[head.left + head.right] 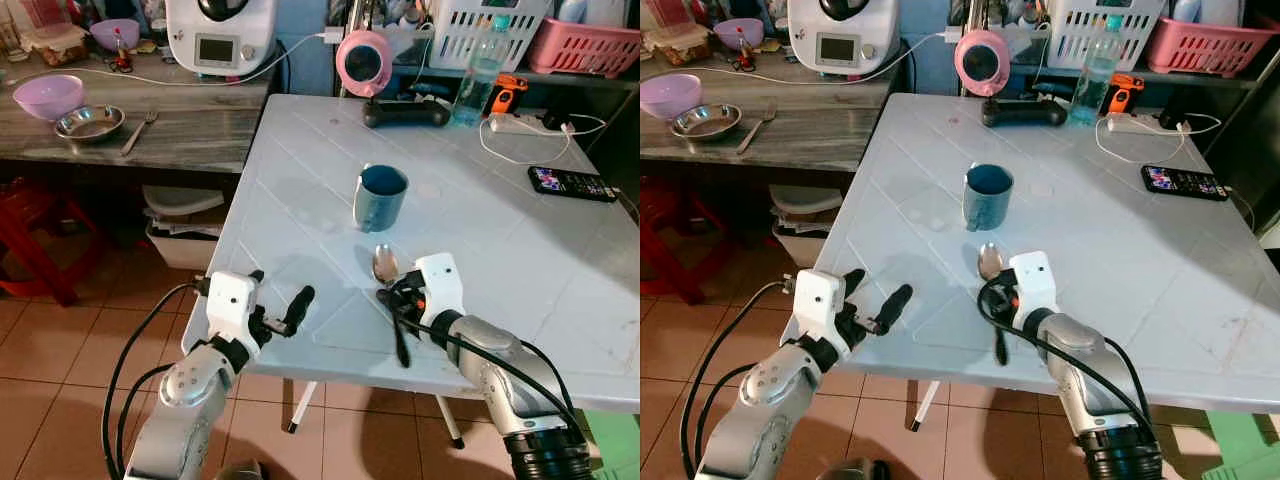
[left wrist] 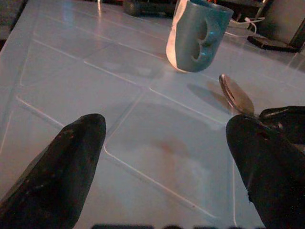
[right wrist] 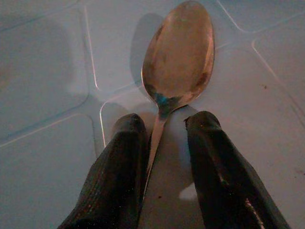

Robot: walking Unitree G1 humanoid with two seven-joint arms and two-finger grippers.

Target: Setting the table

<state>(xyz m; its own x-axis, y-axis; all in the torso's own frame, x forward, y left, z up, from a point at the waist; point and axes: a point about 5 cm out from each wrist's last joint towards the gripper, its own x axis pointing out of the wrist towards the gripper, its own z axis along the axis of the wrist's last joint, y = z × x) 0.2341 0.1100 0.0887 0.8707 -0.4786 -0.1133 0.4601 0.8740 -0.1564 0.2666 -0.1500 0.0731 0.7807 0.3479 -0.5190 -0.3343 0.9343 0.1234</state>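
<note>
Fingers (image 3: 119,162) of the right gripper (image 1: 398,296) sit narrowly either side of the spoon (image 1: 385,265) handle, its bowl near the blue mug (image 1: 380,197) on the white table (image 1: 300,180). Best release it flat and parallel. Left gripper (image 1: 285,315) gapes wide, empty. No readable writing.

Both silver arms reach forward over the near edge of the table (image 1: 300,160), the left gripper (image 1: 278,312) spread wide, the right gripper (image 1: 393,296) nearly closed, fingers low.
</note>
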